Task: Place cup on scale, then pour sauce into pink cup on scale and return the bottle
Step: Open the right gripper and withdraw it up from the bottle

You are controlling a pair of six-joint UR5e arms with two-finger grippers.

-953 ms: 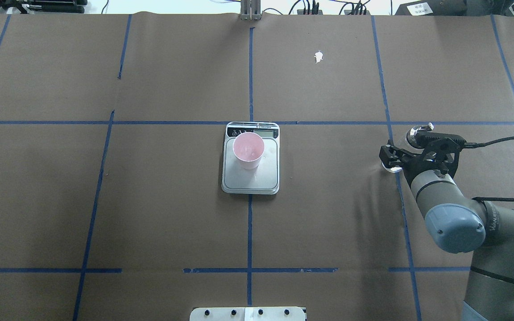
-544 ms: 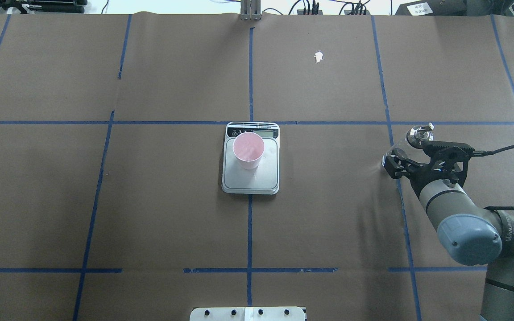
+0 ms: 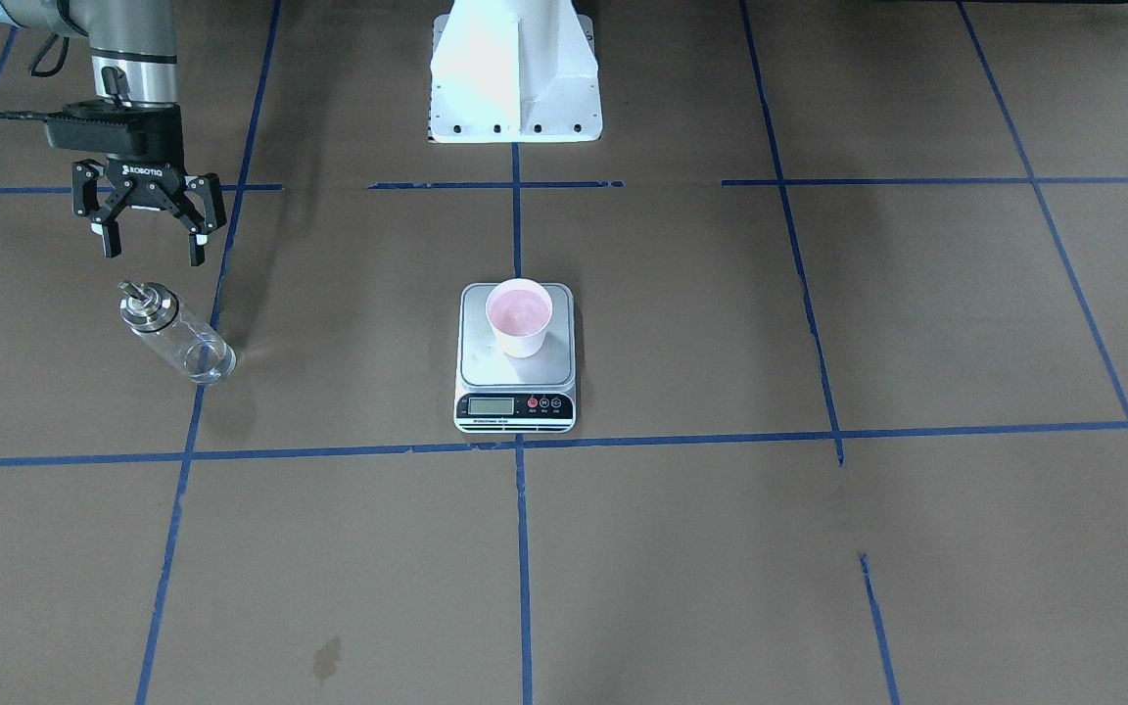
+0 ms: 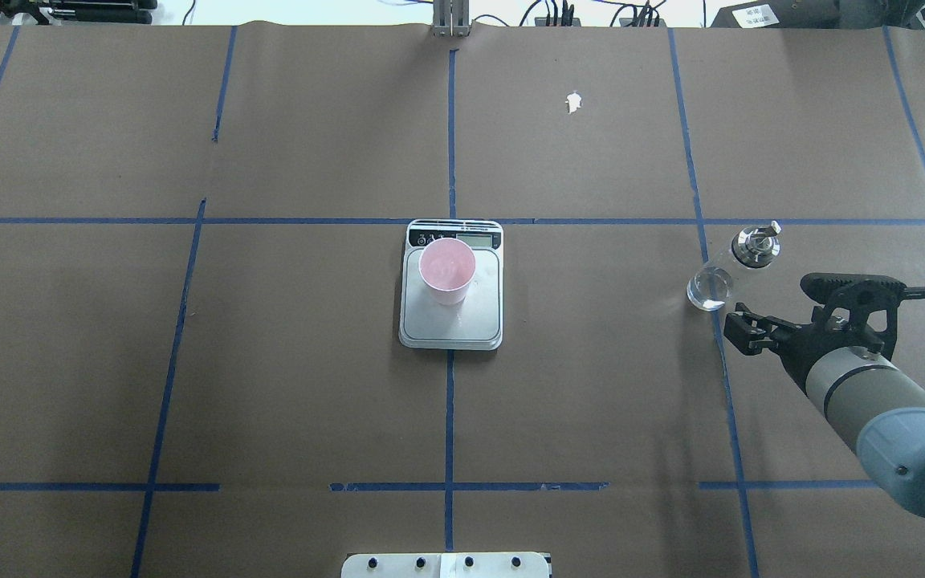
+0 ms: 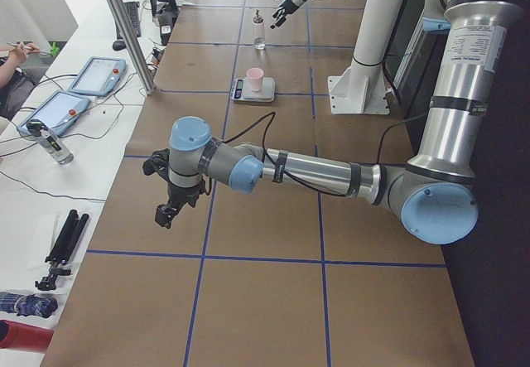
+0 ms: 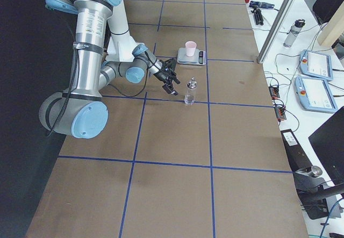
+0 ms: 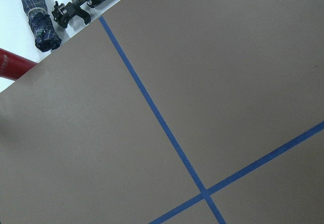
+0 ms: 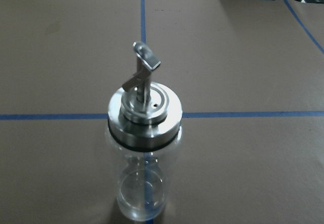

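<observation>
The pink cup (image 4: 446, 269) stands upright on the scale (image 4: 470, 319) at the table's middle; it also shows in the front view (image 3: 519, 315). The clear glass bottle (image 4: 731, 265) with its silver cap stands upright on the table to the right, apart from everything. A little clear sauce shows at its bottom in the right wrist view (image 8: 144, 133). My right gripper (image 3: 155, 251) is open and empty, a short way back from the bottle on the robot's side (image 4: 739, 329). My left gripper (image 5: 166, 210) hangs over the table's left end; I cannot tell its state.
The white robot base (image 3: 515, 69) stands at the near middle edge. Blue tape lines cross the brown paper. A small white tear (image 4: 573, 102) lies at the back right. A folded umbrella (image 7: 40, 16) and a tripod lie beyond the table's back edge, at the left.
My right gripper, which was around the bottle, has let go and drawn back toward the robot. The bottle stays standing. The cup and scale have not moved.
</observation>
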